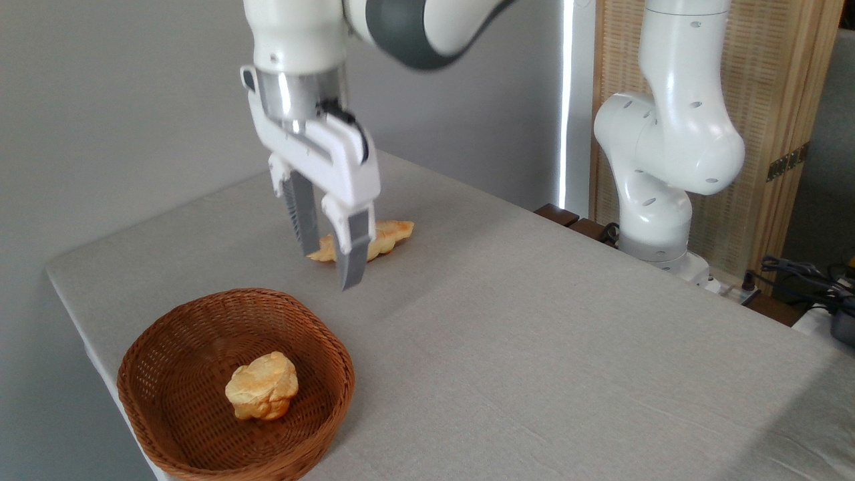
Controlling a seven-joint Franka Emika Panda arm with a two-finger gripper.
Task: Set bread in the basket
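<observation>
The bread (262,387), a small lumpy golden bun, lies inside the brown wicker basket (167,347) at the lower left of the table. High above the table and up to the right of the basket hangs my gripper (331,268), open, with nothing between its fingers. Its fingers partly cover a longer golden pastry behind them.
An elongated golden pastry (393,235) lies on the grey tablecloth (534,334) behind the gripper. The arm's white base (658,200) stands at the table's far right edge, with cables (801,274) beyond it. The table's left edge runs close to the basket.
</observation>
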